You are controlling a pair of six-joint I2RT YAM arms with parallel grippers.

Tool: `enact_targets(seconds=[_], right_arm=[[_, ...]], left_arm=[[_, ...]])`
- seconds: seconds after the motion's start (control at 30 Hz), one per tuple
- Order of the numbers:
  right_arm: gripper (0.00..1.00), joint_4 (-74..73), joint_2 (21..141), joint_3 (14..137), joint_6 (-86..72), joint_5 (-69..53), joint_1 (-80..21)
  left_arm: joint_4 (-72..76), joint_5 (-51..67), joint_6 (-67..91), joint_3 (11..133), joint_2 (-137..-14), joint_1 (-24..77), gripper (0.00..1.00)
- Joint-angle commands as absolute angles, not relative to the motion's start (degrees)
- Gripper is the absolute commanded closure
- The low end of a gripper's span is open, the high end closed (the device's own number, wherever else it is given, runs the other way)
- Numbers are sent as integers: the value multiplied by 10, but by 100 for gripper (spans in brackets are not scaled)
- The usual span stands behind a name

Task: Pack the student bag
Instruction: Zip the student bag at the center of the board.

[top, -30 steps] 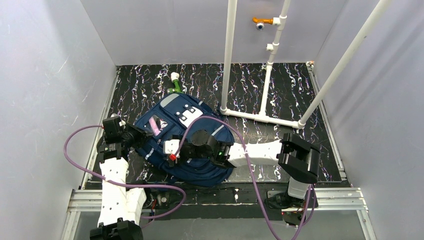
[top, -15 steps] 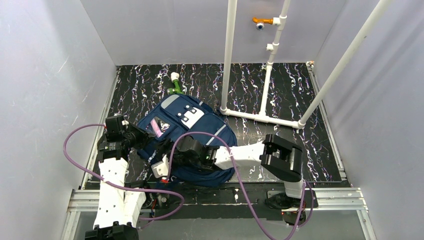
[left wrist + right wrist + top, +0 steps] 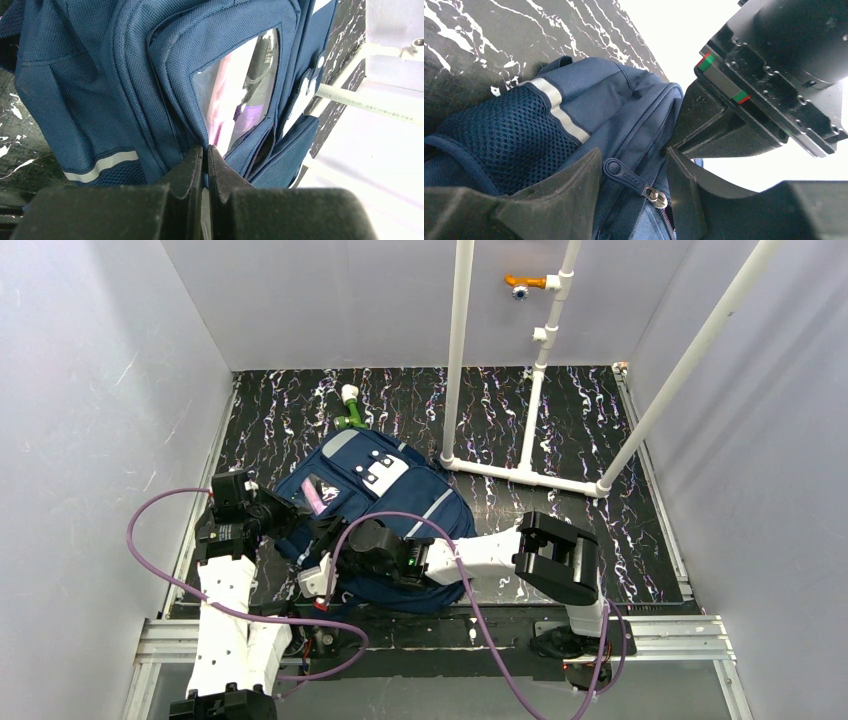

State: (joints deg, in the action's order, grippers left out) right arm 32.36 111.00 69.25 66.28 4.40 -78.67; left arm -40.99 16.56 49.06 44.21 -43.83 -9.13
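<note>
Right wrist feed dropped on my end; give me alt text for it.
The right gripper, fingers open, straddles the zipper pull on the navy backpack, not yet closed on it. A mesh side pocket with a grey stripe lies left, black marbled table beyond.

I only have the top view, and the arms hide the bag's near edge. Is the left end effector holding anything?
Observer: Yes. The left end effector is shut on the bag, pinching the pocket edge beside the clear window.
Operator: And the right one?
Observer: The right end effector is open, with a zipper pull lying between its fingers, not yet pinched.
</note>
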Motion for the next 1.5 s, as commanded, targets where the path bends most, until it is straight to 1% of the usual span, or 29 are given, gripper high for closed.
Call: enact_targets(seconds=[0.0,0.1,0.23,0.33,0.5,0.53,0.6,0.67,0.8,0.87,0.9,1.0,1.17,1.37,1.47], right_arm=[[41,265,1104,706,703,86,-772],[40,242,1108,719,704,101,-770],[39,225,1085,703,692,107,-765],[40,247,1108,705,720,127,-759],[46,323,1138,715,732,145,-753],[49,338,1138,717,724,149,-753],[63,362,1134,720,697,150,-753],[73,373,1129,727,663,145,-752],[86,379,1117,744,579,151,-754],[97,373,1096,732,536,133,-750],[99,360,1087,731,519,123,-749],[99,335,1067,726,460,95,-737],[99,322,1052,722,316,57,-693],[99,331,1035,713,120,-117,-623],[99,362,1050,718,-24,-187,-595]], left_arm=[[-443,205,480,461,-437,-82,100],[-446,203,478,464,-437,-82,100],[-448,201,475,463,-437,-82,100],[-446,202,479,460,-435,-82,100],[-450,201,477,462,-429,-82,100],[-450,200,477,460,-428,-82,100],[-450,199,478,456,-428,-82,100],[-449,198,478,454,-427,-82,100],[-448,192,475,450,-426,-82,100],[-449,189,474,450,-425,-82,100],[-449,188,474,448,-425,-82,100],[-448,186,474,444,-424,-82,100],[-448,182,470,443,-421,-82,100],[-449,171,466,437,-419,-82,100],[-449,172,467,435,-420,-82,100]])
